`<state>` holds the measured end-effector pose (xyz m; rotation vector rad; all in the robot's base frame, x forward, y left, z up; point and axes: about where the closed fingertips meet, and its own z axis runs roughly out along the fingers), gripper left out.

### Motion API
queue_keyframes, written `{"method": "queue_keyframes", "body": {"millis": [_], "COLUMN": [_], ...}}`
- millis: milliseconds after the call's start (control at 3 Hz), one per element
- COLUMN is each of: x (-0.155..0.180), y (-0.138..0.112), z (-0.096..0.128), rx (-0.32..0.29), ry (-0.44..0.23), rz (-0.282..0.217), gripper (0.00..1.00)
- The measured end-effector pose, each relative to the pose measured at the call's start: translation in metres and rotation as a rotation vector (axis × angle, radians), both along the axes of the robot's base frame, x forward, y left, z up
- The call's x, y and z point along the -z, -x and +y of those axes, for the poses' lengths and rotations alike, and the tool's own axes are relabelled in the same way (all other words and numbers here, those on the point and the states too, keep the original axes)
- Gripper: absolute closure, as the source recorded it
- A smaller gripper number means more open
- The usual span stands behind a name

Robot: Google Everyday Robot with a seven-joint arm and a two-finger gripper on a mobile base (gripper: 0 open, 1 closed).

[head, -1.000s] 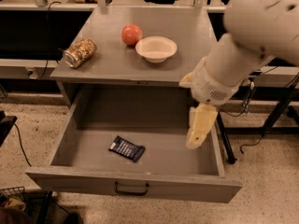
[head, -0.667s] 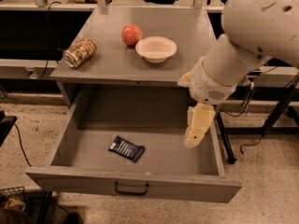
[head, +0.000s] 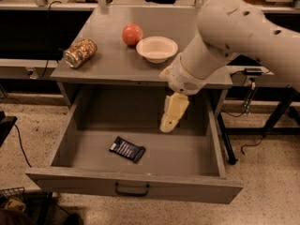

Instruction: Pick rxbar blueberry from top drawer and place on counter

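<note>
top drawer (head: 187,187): open, one dark handle (head: 132,190) on its front
rxbar blueberry (head: 127,149): one, flat on drawer floor, left of centre; white print unreadable
gripper (head: 168,125): over drawer's back, right of and beyond the bar, apart; holds nothing, opening cannot be told
counter (head: 110,68): behind drawer; one can (head: 79,53), one red fruit (head: 132,34), one bowl (head: 156,48)

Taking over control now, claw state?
Claw: above the top drawer, apart from the rxbar blueberry lying inside; open or closed cannot be told.

Counter (head: 108,68): can (head: 80,52), apple (head: 132,34), bowl (head: 156,48) (pincer (head: 168,125) below)
</note>
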<state>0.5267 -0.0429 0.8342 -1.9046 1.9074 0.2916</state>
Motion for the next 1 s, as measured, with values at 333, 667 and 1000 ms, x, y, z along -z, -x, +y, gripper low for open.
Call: {"method": "queue_keyframes", "body": {"millis": [333, 667, 1000], "x": [0.020, 0.021, 0.022], "y": [-0.053, -0.053, -0.042], "z": [0.034, 0.034, 0.054], "rx": [0.115, 0.115, 0.093], "ry": [-0.108, -0.108, -0.169], "rz": [-0.071, -0.069, -0.033], "gripper": [0.00, 0.00, 0.00]}}
